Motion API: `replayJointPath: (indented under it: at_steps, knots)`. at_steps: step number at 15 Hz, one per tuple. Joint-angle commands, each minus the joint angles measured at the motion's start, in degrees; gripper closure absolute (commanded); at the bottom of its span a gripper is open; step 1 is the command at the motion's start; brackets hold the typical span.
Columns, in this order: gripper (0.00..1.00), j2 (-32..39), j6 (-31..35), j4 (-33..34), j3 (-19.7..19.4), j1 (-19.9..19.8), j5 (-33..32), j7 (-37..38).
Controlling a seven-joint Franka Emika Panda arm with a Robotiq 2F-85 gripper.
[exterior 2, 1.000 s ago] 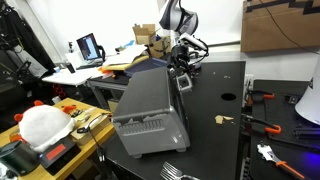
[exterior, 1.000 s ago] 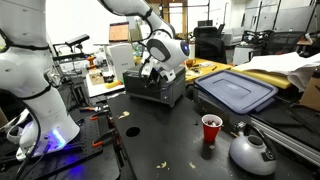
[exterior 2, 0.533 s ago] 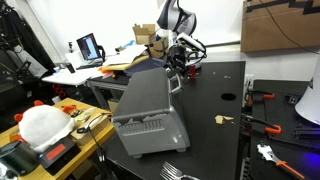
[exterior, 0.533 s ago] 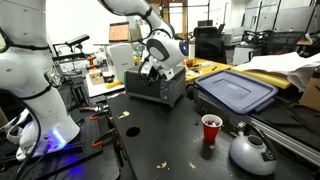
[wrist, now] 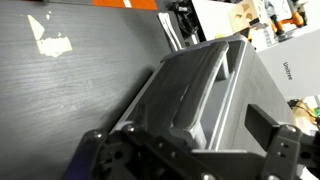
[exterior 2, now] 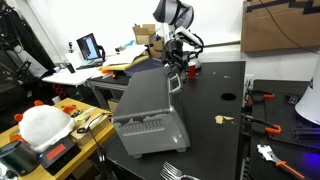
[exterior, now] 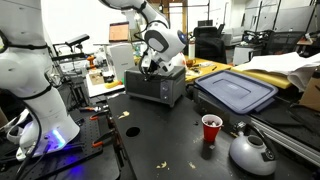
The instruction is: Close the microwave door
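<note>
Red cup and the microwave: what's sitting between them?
Nothing sits there. In an exterior view, only bare black table runs from the microwave to the red cup; the blue bin lid lies off to one side.

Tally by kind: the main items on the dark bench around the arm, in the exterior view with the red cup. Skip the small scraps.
Microwave: 1
Red cup: 1
Blue-grey bin lid: 1
Silver kettle: 1
Total: 4
</note>
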Motion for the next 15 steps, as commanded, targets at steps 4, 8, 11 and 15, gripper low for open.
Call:
replayJointPath:
  at_steps: [4, 8, 11, 15]
  knots:
    - [0.00, -9.60, 2.48, -2.06, -0.60, 1.74, -15.47, 3.25]
    - [0.00, -12.87, 3.11, -2.03, -0.69, 1.53, -22.76, 4.13]
    - [0.00, -14.38, 3.17, -1.55, -0.96, 1.26, -26.85, 3.17]
    - [0.00, -17.13, 4.09, -1.62, -1.49, 1.13, -31.90, 3.67]
